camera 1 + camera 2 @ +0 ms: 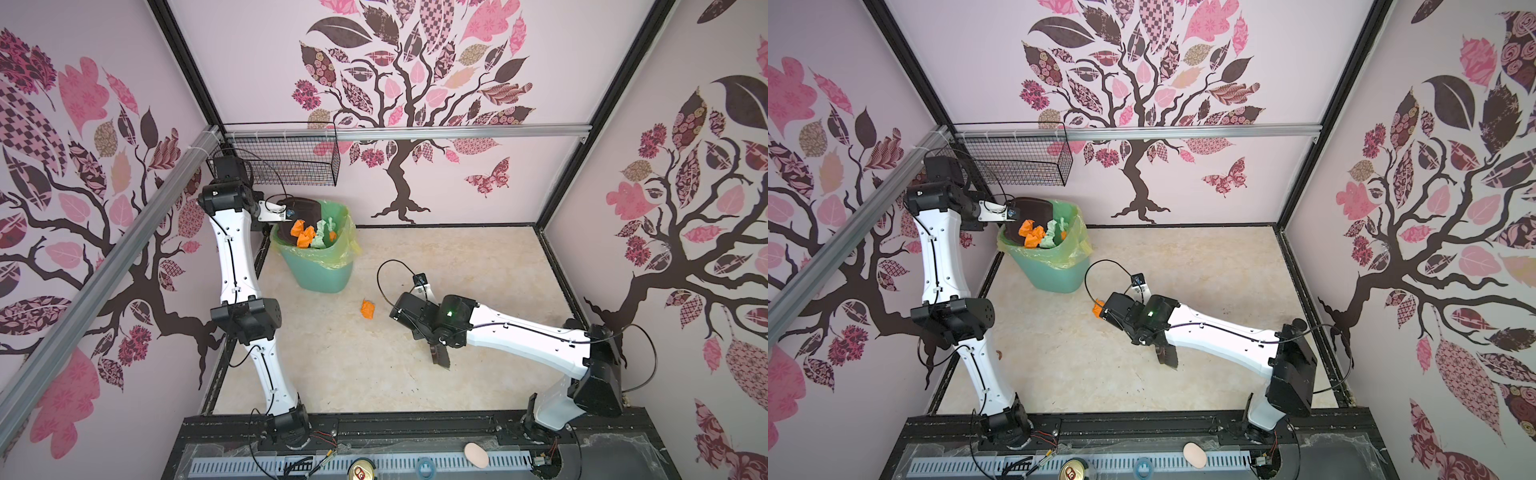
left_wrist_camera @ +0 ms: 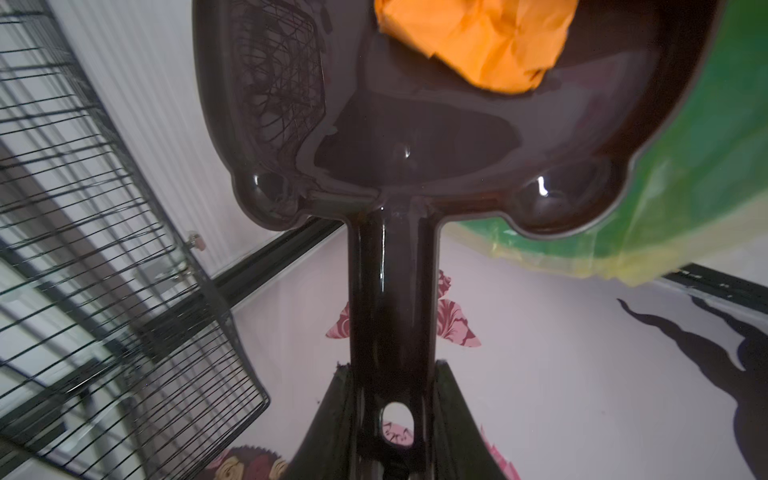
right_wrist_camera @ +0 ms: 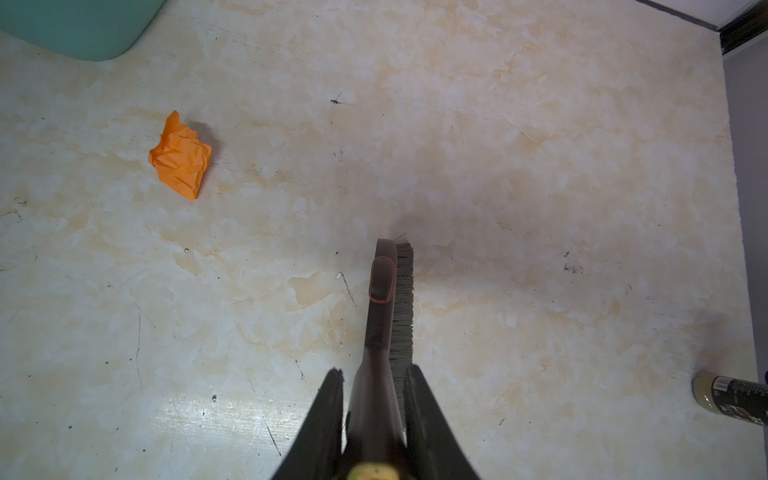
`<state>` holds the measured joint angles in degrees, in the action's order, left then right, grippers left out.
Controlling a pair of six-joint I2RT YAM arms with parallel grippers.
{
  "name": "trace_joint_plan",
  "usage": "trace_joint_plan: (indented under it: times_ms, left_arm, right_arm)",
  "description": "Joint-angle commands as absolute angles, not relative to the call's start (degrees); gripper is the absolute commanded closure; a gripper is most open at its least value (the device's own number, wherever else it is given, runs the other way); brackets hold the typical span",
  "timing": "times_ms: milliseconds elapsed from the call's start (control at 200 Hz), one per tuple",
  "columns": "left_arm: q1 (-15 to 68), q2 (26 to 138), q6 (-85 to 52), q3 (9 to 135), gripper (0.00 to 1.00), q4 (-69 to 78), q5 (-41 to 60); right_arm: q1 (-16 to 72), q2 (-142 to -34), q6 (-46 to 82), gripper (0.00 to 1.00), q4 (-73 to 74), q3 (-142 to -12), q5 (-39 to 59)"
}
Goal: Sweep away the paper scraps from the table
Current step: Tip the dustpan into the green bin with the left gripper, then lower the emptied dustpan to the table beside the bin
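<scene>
Marble-beige table [image 1: 478, 266] below: left arm [image 1: 235, 257] rears up, left gripper [image 2: 392, 376] clamped on the dustpan [image 2: 415, 137] handle, paper scraps [image 1: 309, 235] heaped beyond its fingers at the green bin [image 1: 320, 270] mouth. Right arm [image 1: 528, 332] stretches low, right gripper [image 3: 374, 372] squeezing the brush [image 3: 382, 291] handle; one orange scrap [image 3: 180, 156] lies on the table, well beyond its fingertips.

Twin arms, the left arm [image 1: 232, 257] and the right arm [image 1: 528, 332], wear glossy white shells dotted with small dark screw holes, joined by boxy black joints. Thin black cables [image 1: 378, 274] loop off the wrists and run clipped along the shells. A green light [image 1: 449, 312] glows just behind the right gripper [image 3: 374, 372], whose fingers [image 3: 328, 419] are matte black wedges.
</scene>
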<state>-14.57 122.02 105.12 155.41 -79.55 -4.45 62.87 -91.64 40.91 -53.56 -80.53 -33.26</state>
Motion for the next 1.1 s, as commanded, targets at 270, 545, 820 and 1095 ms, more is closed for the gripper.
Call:
trace_joint_plan:
  times_ms: [270, 545, 820, 1095]
  left_arm:
    - [-14.14, 114.82, 110.54, 151.43, 0.98, -72.26, -6.62]
    - [-18.3, 113.03, 106.96, 157.92, 0.99, -80.34, 1.73]
    - [-29.31, 97.46, 103.66, 148.68, 0.99, -89.62, 21.5]
    - [-37.16, 79.04, 110.8, 116.12, 0.99, -98.37, 28.61]
  right_arm:
    - [62.4, -95.8, 42.71, 1.0, -57.28, -77.78, -24.97]
    - [62.45, -95.58, 42.73, 1.0, -57.71, -78.13, -25.3]
    - [62.41, -97.72, 41.32, 1.0, -59.59, -82.09, -26.1]
    - [62.1, -97.83, 40.41, 1.0, -60.52, -85.51, -27.3]
